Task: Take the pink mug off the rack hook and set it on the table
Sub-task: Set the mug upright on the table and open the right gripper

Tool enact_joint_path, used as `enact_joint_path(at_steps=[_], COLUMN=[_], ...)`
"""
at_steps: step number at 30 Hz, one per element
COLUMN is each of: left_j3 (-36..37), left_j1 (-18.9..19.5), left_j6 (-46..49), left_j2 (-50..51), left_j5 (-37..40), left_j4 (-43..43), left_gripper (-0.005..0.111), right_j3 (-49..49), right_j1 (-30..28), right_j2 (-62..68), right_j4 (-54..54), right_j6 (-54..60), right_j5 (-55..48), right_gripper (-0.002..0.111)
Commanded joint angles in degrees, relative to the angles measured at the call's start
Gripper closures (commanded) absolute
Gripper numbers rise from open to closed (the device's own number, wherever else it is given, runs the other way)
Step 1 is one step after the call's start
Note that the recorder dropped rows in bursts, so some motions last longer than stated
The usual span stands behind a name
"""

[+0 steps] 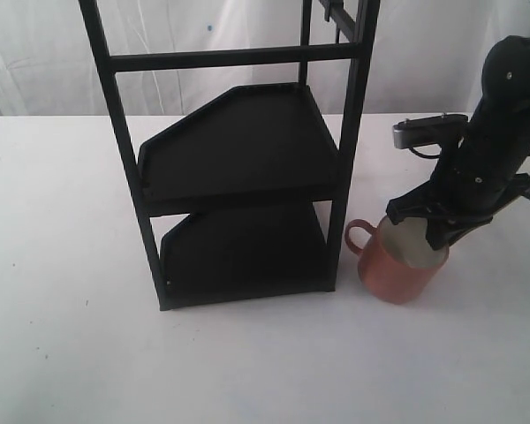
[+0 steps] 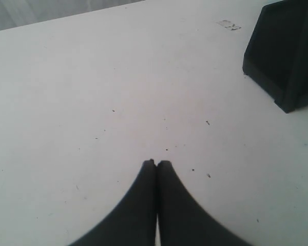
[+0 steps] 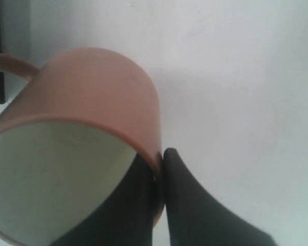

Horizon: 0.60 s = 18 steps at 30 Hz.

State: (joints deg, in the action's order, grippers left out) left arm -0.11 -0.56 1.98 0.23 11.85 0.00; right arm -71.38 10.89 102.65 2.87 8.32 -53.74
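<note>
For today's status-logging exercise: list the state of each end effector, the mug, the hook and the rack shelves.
rack hook, bare.
rack shelves, both empty.
pink mug, off the hook, opening up, rim gripped.
right end effector, shut on the mug's wall.
left end effector, shut, empty.

Mug (image 1: 397, 269): one, with one loop handle (image 1: 348, 237).
Rack (image 1: 230, 60): one. It has two shelves, an upper shelf (image 1: 238, 141) and a lower shelf (image 1: 243, 247). Uprights (image 1: 122, 141) in sight: three (the rack's top runs out of frame, so pegs up there go uncounted).
Table (image 1: 71, 265): one.
Grippers: two, the right gripper (image 1: 435, 234) and the left gripper (image 2: 156, 163). Fingers (image 2: 138, 205): two on each.
</note>
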Motion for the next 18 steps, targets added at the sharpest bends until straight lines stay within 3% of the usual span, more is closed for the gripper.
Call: enact_joint_path(at_steps=[1,9,18], left_j3=[0.1,0.1,0.1], left_j1=[-0.3,-0.3,-0.3], left_j6=[-0.1,-0.1,-0.1], left_j2=[-0.2,-0.2,-0.2], left_j5=[0.2,0.2,0.2], left_j4=[-0.3,-0.3,-0.3], left_gripper=[0.107,0.107,0.107], right_j3=[0.2,0.2,0.2], right_j1=[-0.1,-0.1,-0.1], right_j2=[0.0,0.0,0.0], right_j4=[0.1,0.2,0.2], right_j6=[0.8,0.8,0.8], right_j5=[0.3,0.7,1.3], right_gripper=[0.104,0.086,0.085])
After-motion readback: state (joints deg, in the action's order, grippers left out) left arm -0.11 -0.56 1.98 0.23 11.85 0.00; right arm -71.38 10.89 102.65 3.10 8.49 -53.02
